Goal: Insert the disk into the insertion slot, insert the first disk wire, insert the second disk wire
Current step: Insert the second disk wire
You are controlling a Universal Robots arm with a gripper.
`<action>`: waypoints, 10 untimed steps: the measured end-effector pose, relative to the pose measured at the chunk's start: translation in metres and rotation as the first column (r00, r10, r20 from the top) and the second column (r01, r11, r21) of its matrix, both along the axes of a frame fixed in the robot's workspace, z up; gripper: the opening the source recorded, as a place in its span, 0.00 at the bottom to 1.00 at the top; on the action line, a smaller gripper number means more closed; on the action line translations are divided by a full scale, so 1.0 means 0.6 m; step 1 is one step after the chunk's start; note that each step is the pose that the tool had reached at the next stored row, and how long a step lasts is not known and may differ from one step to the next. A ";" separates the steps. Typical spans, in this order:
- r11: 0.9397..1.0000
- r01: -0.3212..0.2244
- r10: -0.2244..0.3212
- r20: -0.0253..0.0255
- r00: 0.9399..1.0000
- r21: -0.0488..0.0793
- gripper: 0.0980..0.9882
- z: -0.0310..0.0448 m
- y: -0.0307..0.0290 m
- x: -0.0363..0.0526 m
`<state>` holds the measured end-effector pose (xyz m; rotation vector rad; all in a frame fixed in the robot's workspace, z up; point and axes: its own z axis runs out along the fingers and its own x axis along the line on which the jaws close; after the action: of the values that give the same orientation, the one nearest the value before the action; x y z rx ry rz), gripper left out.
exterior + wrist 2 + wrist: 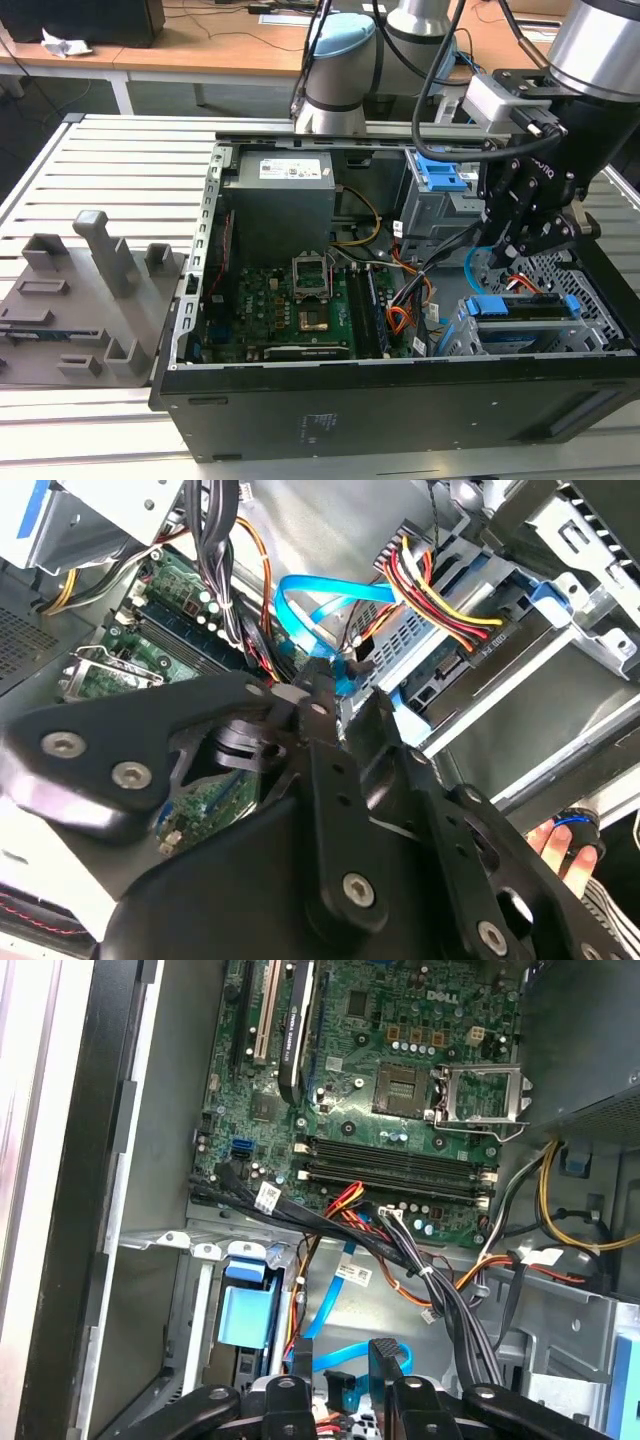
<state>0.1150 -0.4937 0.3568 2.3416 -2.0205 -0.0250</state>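
Note:
The disk [487, 306], edged by its blue carrier, sits in the perforated grey insertion slot [592, 322] at the exterior view's right end of the open computer case. The first disk wire [452, 612], a red, yellow and black bundle, ends in a black plug seated on the disk's [436, 668] edge. My gripper [515, 262] hangs just above the disk. In both wrist views it [335, 692] is part open around the plug end of the light blue second disk wire [300, 592], which loops up from the motherboard side. The same cable [338, 1358] runs into the gripper [340, 1388].
The motherboard [290, 300] and power supply [280, 205] fill the case's middle. Thick black cables [400, 1250] and orange wires [400, 318] cross beside the cage. A taller cage with a blue latch [440, 175] stands behind. A hand [562, 845] rests near the case edge. Grey fixtures [90, 290] lie outside.

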 end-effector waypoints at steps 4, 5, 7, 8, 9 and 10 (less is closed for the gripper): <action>1.000 0.000 0.000 0.000 1.000 -0.001 0.07 0.000 0.0000 0.000; 1.000 0.000 0.000 0.000 1.000 -0.001 0.07 0.000 0.0000 0.000; 1.000 0.000 0.000 0.000 1.000 -0.001 0.07 0.000 -0.0050 0.000; 1.000 0.000 0.000 0.000 1.000 -0.001 0.07 0.000 -0.0128 0.000; 1.000 0.000 0.000 0.000 1.000 -0.002 0.07 0.000 -0.0198 0.000; 1.000 0.000 0.000 0.000 1.000 -0.001 0.07 0.000 -0.0382 0.000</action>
<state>0.1150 -0.5166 0.3568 2.3408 -2.0198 -0.0236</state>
